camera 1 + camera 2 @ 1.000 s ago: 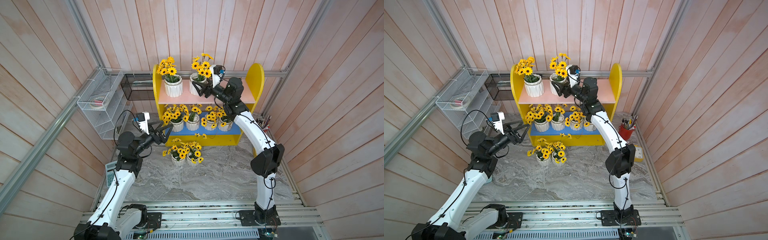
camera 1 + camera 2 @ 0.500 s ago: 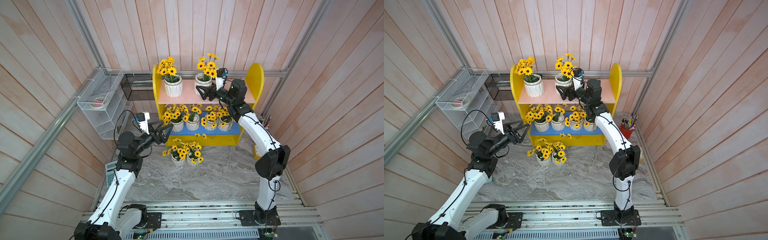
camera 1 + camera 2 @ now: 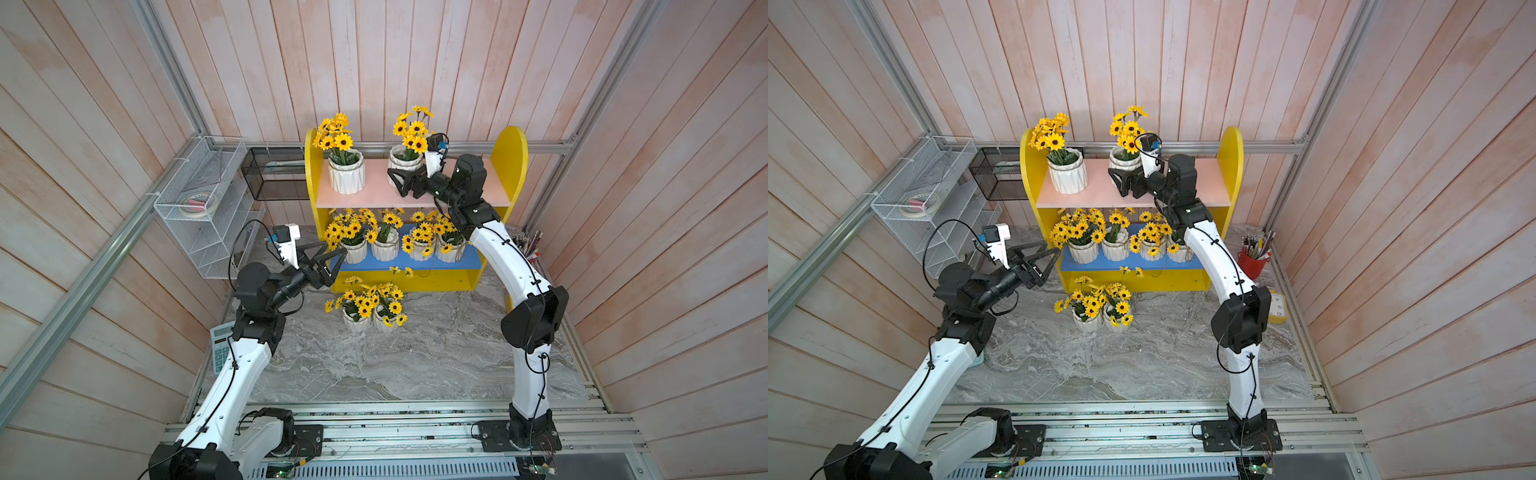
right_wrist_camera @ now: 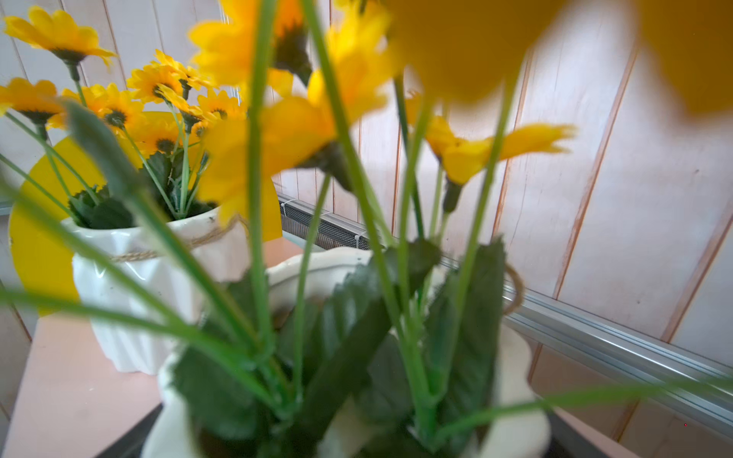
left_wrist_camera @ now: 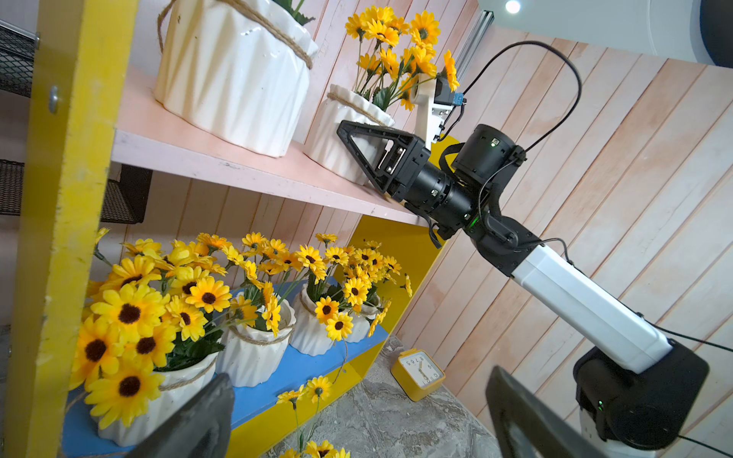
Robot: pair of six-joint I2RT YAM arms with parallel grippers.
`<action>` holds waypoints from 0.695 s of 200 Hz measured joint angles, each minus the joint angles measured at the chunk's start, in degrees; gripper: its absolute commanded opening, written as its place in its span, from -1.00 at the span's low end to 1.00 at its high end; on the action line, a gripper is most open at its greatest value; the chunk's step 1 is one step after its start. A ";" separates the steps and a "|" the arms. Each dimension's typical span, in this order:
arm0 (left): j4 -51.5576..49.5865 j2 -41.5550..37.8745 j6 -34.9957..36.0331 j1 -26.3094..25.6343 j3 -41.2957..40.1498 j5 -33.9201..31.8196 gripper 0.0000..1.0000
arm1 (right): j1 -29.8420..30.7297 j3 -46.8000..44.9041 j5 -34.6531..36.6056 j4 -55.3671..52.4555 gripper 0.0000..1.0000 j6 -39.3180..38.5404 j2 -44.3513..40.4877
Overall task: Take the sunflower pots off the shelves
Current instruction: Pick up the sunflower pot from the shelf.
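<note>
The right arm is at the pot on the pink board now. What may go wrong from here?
1. The right gripper is open, fingers either side of one pot on the pink board; the glossy pot may slip or tip as they close.
2. Its sunflowers crowd the wrist camera and may snag during lifting.
3. The left gripper is open beside the crowded blue-board pots, whose flowers interlace; pulling one may drag neighbours.

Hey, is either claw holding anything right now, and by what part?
Nothing is held. The left claw hangs open and empty; the right claw is open astride the body of a sunflower pot standing on the pink upper board.
</note>
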 measured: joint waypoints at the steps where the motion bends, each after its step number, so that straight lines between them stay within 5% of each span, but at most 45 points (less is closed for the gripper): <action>1: 0.00 0.00 0.00 0.00 0.00 0.00 1.00 | 0.00 0.00 0.02 0.00 0.96 -0.02 0.02; 82: 0.00 0.07 0.00 0.00 0.00 0.02 0.99 | 0.24 8.85 -0.11 -3.93 0.95 -0.63 4.72; 117: 0.00 0.07 0.00 0.00 0.00 0.04 0.99 | 0.24 8.83 -0.63 -3.98 0.07 -0.63 4.72; 139: 0.00 0.07 0.00 0.00 0.00 0.04 1.00 | 0.24 7.67 -0.96 -2.91 -1.00 -0.57 4.28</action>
